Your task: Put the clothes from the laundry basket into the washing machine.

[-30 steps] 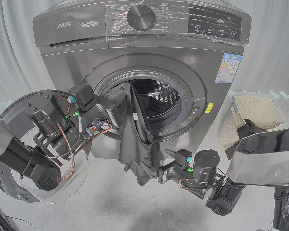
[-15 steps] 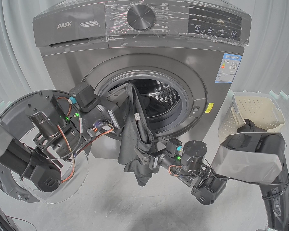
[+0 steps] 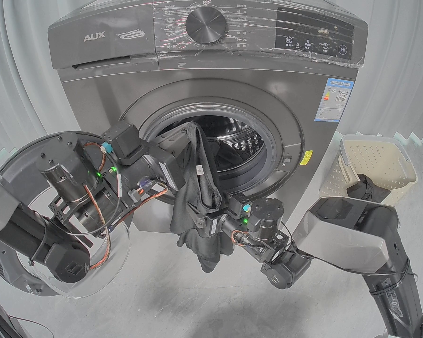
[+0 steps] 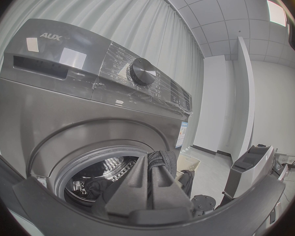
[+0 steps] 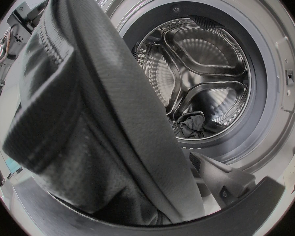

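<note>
The grey washing machine [image 3: 207,85] stands with its drum [image 5: 200,69] open. My left gripper [image 3: 185,139] is shut on the top of a dark grey garment [image 3: 197,184] at the left edge of the drum mouth. The garment hangs down the machine's front. In the left wrist view the fingers [image 4: 131,187] pinch its bunched top [image 4: 162,158]. My right gripper [image 3: 206,221] is open and pressed into the garment's lower half. One finger [image 5: 219,177] shows beside the cloth [image 5: 88,115]; the other is hidden under it. A dark cloth [image 5: 191,125] lies inside the drum.
The round machine door [image 3: 19,174] hangs open at the left, behind my left arm. A cream laundry basket [image 3: 390,156] stands on the floor to the machine's right with dark clothes [image 3: 366,186] in it. Bare grey floor lies in front of the machine.
My right arm has swung left and in toward the machine from near the garment's bottom hem into its lower half, bunching the cloth. My left gripper has kept its hold at the drum mouth.
</note>
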You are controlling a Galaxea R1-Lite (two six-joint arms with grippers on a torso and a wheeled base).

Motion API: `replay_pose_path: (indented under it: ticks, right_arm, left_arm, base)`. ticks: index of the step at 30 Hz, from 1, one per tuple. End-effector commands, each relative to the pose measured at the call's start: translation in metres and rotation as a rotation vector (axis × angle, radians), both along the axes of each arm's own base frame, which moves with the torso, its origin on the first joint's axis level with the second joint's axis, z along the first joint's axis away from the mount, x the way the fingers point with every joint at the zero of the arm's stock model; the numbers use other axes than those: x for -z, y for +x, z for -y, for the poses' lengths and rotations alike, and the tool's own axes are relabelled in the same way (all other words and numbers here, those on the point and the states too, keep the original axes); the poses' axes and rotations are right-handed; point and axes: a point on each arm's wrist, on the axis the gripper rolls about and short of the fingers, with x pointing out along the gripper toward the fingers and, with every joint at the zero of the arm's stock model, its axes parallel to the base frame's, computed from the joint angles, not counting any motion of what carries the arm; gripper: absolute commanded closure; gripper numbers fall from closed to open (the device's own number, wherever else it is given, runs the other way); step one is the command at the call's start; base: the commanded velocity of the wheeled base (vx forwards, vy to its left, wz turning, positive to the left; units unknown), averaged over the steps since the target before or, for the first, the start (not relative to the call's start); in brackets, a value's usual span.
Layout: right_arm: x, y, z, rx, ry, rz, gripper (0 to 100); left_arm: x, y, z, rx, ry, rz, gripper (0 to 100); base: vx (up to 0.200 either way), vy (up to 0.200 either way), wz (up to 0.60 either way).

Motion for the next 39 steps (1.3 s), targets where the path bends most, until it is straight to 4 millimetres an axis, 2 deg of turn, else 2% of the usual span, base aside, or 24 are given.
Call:
replay_pose_path:
  ticks: [1,2,3,6,11,13,14,18,19,21,22,29,32,35,39]
  right_arm:
    - [0.012,0.006,-0.003,0.010,-0.002,0.002,0]
    - [0.012,0.005,-0.002,0.010,-0.003,0.000,0]
    - [0.012,0.005,-0.002,0.012,-0.002,0.002,100]
    - [0.008,0.010,0.004,0.029,0.006,0.011,100]
    - [-0.022,0.021,0.025,0.078,0.040,0.055,100]
    - [-0.022,0.021,0.026,0.079,0.039,0.054,100]
    - [-0.040,0.019,0.032,0.089,0.055,0.076,100]
    - [-0.052,0.016,0.034,0.089,0.066,0.089,100]
    - [-0.062,0.015,0.035,0.089,0.076,0.102,100]
    - [-0.064,0.014,0.035,0.087,0.078,0.107,100]
    - [-0.076,0.011,0.034,0.081,0.092,0.125,100]
    - [-0.104,-0.003,0.035,0.064,0.121,0.162,100]
    - [-0.107,-0.007,0.035,0.060,0.123,0.163,100]
    - [-0.110,-0.016,0.037,0.052,0.122,0.158,100]
    - [-0.111,-0.016,0.037,0.050,0.124,0.160,100]
  left_arm:
    - [0.001,0.000,-0.002,-0.006,0.001,-0.002,100]
    - [0.002,0.000,-0.002,-0.007,0.002,-0.005,100]
    - [0.002,0.000,-0.003,-0.007,0.003,-0.006,100]
    - [0.006,0.000,-0.003,-0.009,0.012,-0.017,100]
    - [0.031,-0.004,-0.013,-0.020,0.077,-0.095,100]
    - [0.033,-0.004,-0.013,-0.022,0.081,-0.099,100]
    - [0.051,-0.006,-0.017,-0.027,0.120,-0.157,100]
    - [0.064,-0.005,-0.022,-0.041,0.145,-0.187,100]
    - [0.074,-0.004,-0.023,-0.048,0.159,-0.199,100]
    - [0.077,-0.004,-0.024,-0.052,0.163,-0.203,100]
    - [0.088,-0.004,-0.026,-0.057,0.183,-0.220,100]
    - [0.102,-0.004,-0.034,-0.032,0.215,-0.274,100]
    - [0.107,-0.003,-0.036,-0.036,0.222,-0.287,100]
    - [0.122,0.001,-0.036,-0.040,0.255,-0.330,100]
    - [0.135,0.003,-0.033,-0.036,0.297,-0.345,100]
  base:
    - [0.000,0.000,0.00]
    - [0.000,0.000,0.00]
    - [0.000,0.000,0.00]
    - [0.000,0.000,0.00]
    - [0.000,0.000,0.00]
    - [0.000,0.000,0.00]
    - [0.000,0.000,0.00]
    - [0.000,0.000,0.00]
    - [0.000,0.000,0.00]
    - [0.000,0.000,0.00]
    - [0.000,0.000,0.00]
    - [0.000,0.000,0.00]
    - [0.000,0.000,0.00]
    - [0.000,0.000,0.00]
    - [0.000,0.000,0.00]
